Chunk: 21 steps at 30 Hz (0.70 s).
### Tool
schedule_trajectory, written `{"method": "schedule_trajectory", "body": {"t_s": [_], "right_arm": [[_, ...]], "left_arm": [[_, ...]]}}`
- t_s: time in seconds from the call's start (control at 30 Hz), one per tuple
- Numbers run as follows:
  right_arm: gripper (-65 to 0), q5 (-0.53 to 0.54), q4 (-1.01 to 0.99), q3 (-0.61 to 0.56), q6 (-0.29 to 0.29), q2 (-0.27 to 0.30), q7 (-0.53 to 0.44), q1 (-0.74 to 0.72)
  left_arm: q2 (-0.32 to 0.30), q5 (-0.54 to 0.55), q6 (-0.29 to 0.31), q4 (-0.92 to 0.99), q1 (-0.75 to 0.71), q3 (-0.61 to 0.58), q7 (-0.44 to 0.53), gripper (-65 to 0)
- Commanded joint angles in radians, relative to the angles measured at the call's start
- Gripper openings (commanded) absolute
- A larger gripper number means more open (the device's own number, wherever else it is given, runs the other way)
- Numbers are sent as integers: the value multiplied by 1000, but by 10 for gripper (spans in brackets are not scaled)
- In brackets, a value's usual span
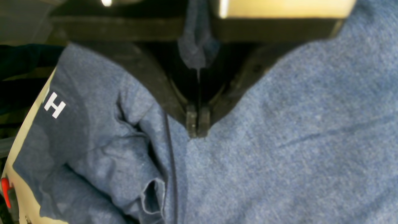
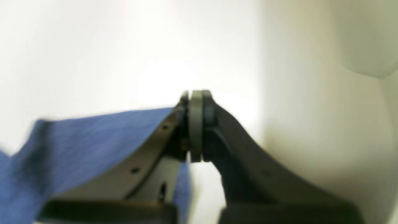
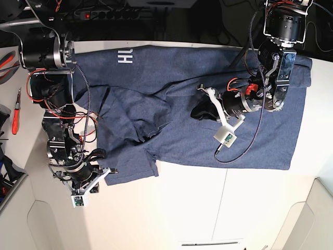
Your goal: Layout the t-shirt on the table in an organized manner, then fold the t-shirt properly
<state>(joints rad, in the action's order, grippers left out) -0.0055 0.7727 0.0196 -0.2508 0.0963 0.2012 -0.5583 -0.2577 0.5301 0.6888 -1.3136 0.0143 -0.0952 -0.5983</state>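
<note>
The navy t-shirt (image 3: 156, 73) lies spread and rumpled across the white table (image 3: 208, 208), with white lettering (image 3: 125, 55) near the far edge. My left gripper (image 3: 200, 112) sits on the shirt's middle. In the left wrist view it (image 1: 197, 124) is shut, with nothing between its fingers. My right gripper (image 3: 101, 154) is at the shirt's near left corner. In the right wrist view it (image 2: 196, 124) is shut, and the blue t-shirt (image 2: 77, 140) lies below its jaws.
A red-handled tool (image 3: 15, 117) lies on the table's left side. Cables and a power strip (image 3: 104, 13) run behind the far edge. A thin seam (image 3: 226, 198) crosses the bare near part of the table.
</note>
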Motion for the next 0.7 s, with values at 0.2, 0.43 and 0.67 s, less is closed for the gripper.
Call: {"method": "schedule_trajectory", "body": {"t_s": [0.2, 0.43, 0.67], "right_arm": [[-650, 242, 224, 2, -139, 1, 325, 151], [-650, 241, 549, 14, -128, 3, 378, 341], [-650, 197, 527, 14, -107, 3, 369, 359]], "left_arm": [[-6, -19, 9, -13, 19, 4, 17, -650], [-6, -19, 9, -13, 19, 4, 18, -650], [-6, -18, 9, -13, 19, 4, 18, -650]]}}
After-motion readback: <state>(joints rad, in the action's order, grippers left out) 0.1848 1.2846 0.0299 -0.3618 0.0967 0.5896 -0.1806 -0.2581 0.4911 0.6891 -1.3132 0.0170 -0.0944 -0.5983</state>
